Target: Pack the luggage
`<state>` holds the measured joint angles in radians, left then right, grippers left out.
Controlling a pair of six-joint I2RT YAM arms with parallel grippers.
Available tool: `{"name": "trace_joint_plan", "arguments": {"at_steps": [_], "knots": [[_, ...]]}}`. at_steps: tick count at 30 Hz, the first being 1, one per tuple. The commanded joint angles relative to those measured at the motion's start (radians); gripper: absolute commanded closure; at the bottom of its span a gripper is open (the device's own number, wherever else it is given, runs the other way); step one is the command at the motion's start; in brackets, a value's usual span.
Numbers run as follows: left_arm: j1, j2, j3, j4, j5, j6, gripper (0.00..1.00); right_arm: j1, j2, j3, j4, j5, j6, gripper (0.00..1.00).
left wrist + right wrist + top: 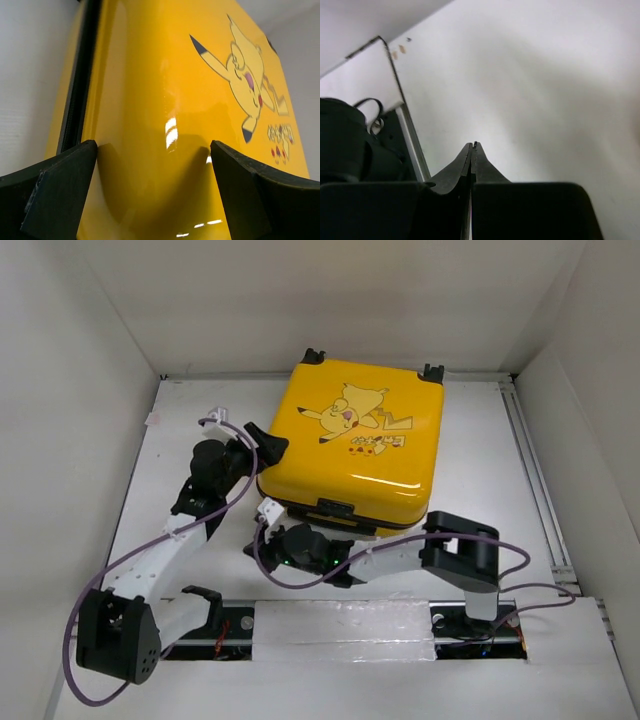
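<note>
- Since the luggage (355, 440) lies closed on the table (480, 460), far half, glossy and rigid, we judge it slippery; better gripped at its rim seam.
- Our left gripper (152, 150) gapes against its left side; our right gripper (472, 145) is pressed together, empty.

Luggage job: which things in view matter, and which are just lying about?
Job:
- yellow suitcase, closed, flat on table
- left hand, open at its side
- right hand, shut

Lying about:
- white tape strip
- metal rail
</note>
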<state>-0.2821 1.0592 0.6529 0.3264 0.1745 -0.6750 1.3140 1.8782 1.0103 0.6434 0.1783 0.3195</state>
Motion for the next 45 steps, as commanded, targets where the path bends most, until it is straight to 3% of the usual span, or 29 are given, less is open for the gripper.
{"name": "trace_joint_plan", "arguments": {"at_steps": [1, 4, 9, 14, 15, 18, 19, 21, 24, 25, 26, 29, 30, 33, 35, 39, 45], "knots": [[-0.057, -0.024, -0.010, -0.063, 0.287, -0.078, 0.10, -0.001, 0.080, 0.102, 0.191, -0.062, -0.043, 1.00], [-0.057, -0.050, 0.055, -0.162, 0.287, -0.037, 0.08, -0.013, 0.108, 0.154, 0.205, -0.088, -0.043, 1.00], [-0.057, -0.159, 0.088, -0.187, 0.062, -0.058, 0.07, -0.004, -0.075, -0.085, 0.173, -0.077, -0.011, 1.00], [-0.013, -0.110, 0.125, -0.127, -0.138, -0.070, 0.07, -0.035, -0.446, -0.243, -0.150, 0.027, 0.044, 0.98], [0.003, -0.084, 0.134, -0.110, -0.138, -0.070, 0.07, -0.065, -0.505, -0.262, -0.196, 0.055, 0.058, 0.96], [0.078, 0.026, 0.152, -0.040, -0.085, -0.127, 0.07, -0.119, -0.750, -0.318, -0.376, 0.198, 0.091, 0.76], [0.078, 0.054, 0.152, -0.012, -0.096, -0.139, 0.07, -0.178, -0.866, -0.331, -0.427, 0.242, 0.101, 0.64], [0.078, 0.123, 0.168, 0.002, -0.135, -0.140, 0.07, -0.272, -0.967, -0.331, -0.544, 0.314, 0.110, 0.53], [0.078, 0.162, 0.136, 0.077, -0.105, -0.172, 0.07, -0.589, -1.071, -0.331, -0.614, 0.299, 0.110, 0.47], [0.060, 0.162, 0.107, 0.094, -0.118, -0.184, 0.07, -0.684, -1.071, -0.319, -0.625, 0.270, 0.110, 0.53], [0.060, 0.162, 0.096, 0.094, -0.134, -0.184, 0.07, -0.869, -1.053, -0.296, -0.625, 0.210, 0.124, 0.62], [0.044, 0.116, 0.035, 0.103, -0.208, -0.184, 0.10, -1.181, -0.909, -0.254, -0.625, 0.034, 0.171, 0.84], [0.044, 0.096, 0.007, 0.126, -0.217, -0.184, 0.12, -1.238, -0.865, -0.224, -0.625, -0.012, 0.184, 0.94], [0.035, 0.015, -0.099, 0.137, -0.271, -0.184, 0.20, -1.355, -0.719, -0.204, -0.582, -0.120, 0.213, 0.98], [0.035, -0.036, -0.172, 0.137, -0.285, -0.184, 0.29, -1.366, -0.647, -0.203, -0.538, -0.137, 0.213, 0.98], [0.035, -0.071, -0.277, 0.169, -0.241, -0.184, 0.44, -1.326, -0.467, -0.147, -0.499, -0.362, 0.178, 0.95], [0.035, -0.120, -0.354, 0.192, -0.198, -0.163, 0.51, -1.119, -0.200, 0.129, -0.511, -0.453, 0.109, 0.95]]}}
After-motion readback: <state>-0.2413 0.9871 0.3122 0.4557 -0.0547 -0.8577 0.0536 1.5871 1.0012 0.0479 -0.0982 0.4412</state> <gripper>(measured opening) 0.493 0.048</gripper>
